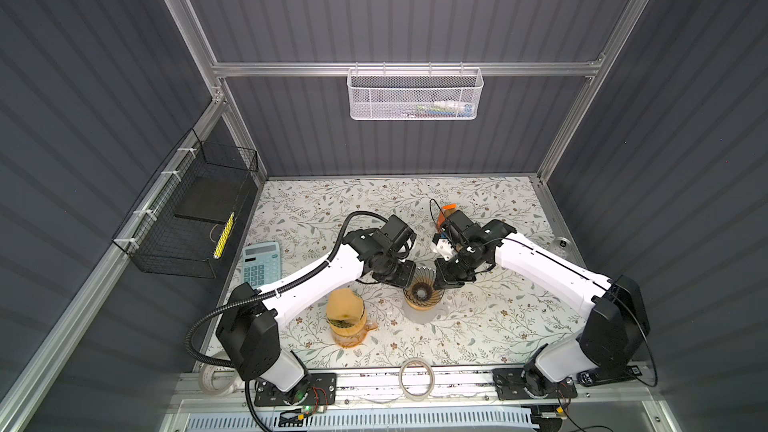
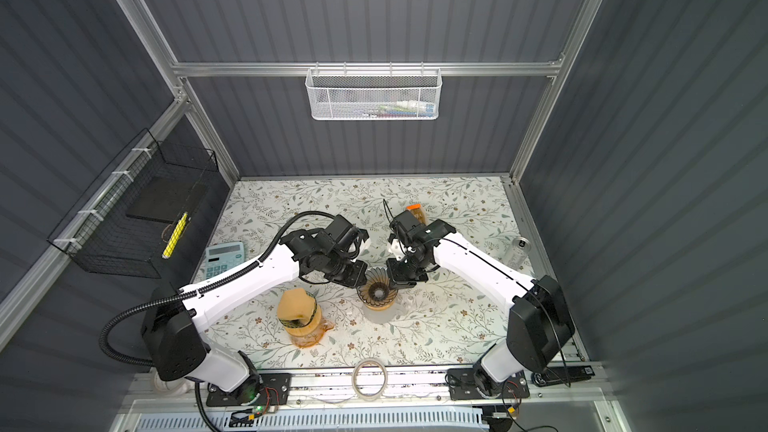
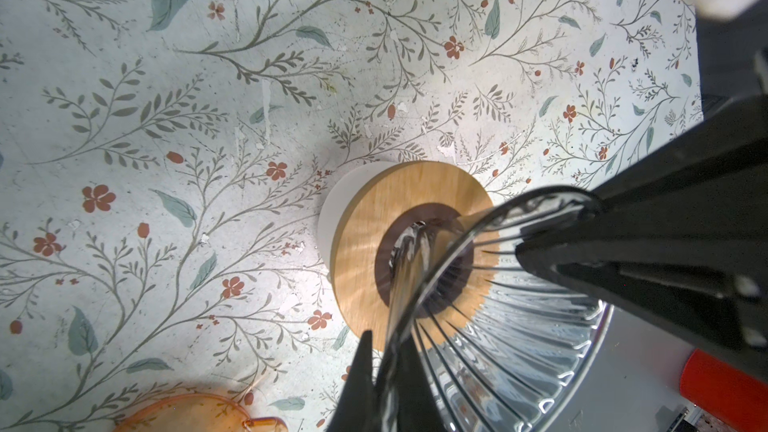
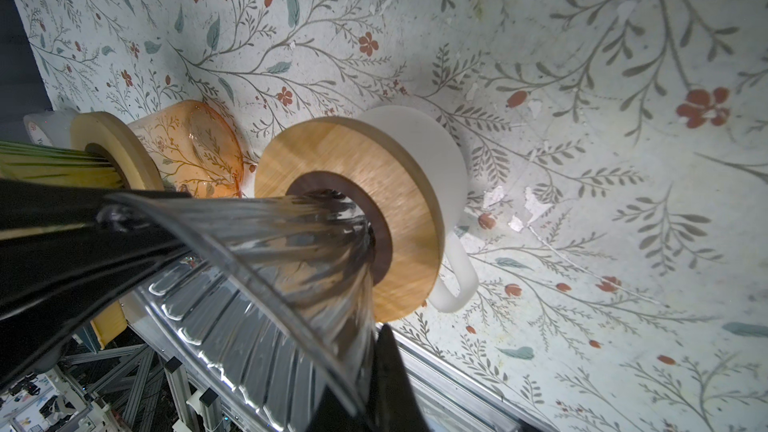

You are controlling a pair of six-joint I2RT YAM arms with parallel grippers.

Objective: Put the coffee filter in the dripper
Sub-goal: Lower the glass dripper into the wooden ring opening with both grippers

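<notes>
in both top views the 2 arms meet at the middle of the flowered table [image 1: 478, 326], over the empty glass dripper [image 1: 419, 284] [image 2: 377, 286]; the left gripper [image 1: 405, 274] comes in from the left of the frame and the right gripper [image 1: 442, 278] from the right; each is at the dripper's rim, on opposite sides; in the left wrist view the left gripper [image 3: 386, 342] is pinched narrow on the glass rim, 1 finger on either side of the wall; in the right wrist view the right gripper [image 4: 370, 338] is closed the same way on its side of the rim; the dripper stands upright on a wooden collar [image 3: 374, 209] that rests on a white mug [image 4: 432, 139]; the brown coffee filter [image 1: 343, 305] [image 2: 295, 305] is not in this dripper; it lies lower left of it in the frame, near but apart, in another ribbed cone with its own wooden ring on an orange jug [image 1: 349, 336] [image 4: 195, 147]; a pale blue calculator [image 1: 262, 263] lies at the table's left edge
</notes>
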